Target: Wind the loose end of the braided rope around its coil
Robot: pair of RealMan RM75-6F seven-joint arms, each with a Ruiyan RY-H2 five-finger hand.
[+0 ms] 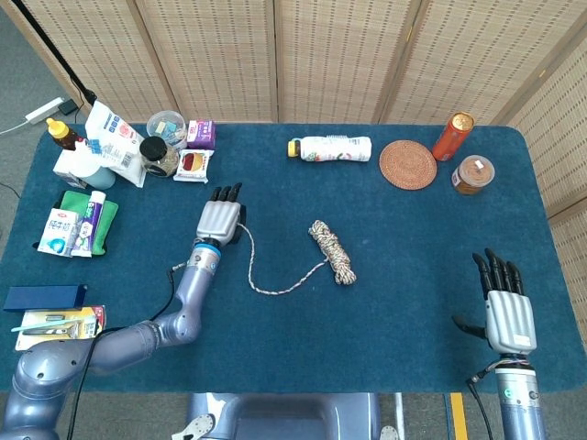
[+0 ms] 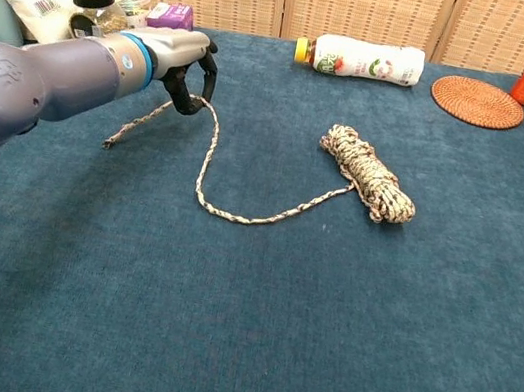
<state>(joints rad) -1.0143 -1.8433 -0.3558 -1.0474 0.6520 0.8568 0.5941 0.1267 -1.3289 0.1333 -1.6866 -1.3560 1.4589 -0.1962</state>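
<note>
The braided rope coil lies near the table's middle. Its loose end trails left from the coil, curves up and runs to my left hand. That hand grips the strand and holds it lifted off the cloth, with the free tip hanging down to the table on its near side. My right hand hovers at the near right corner with its fingers straight and apart, holding nothing; it is outside the chest view.
A white bottle lies on its side behind the coil, beside a woven coaster, an orange can and a jar. Packets and jars crowd the far left. Boxes sit along the left edge.
</note>
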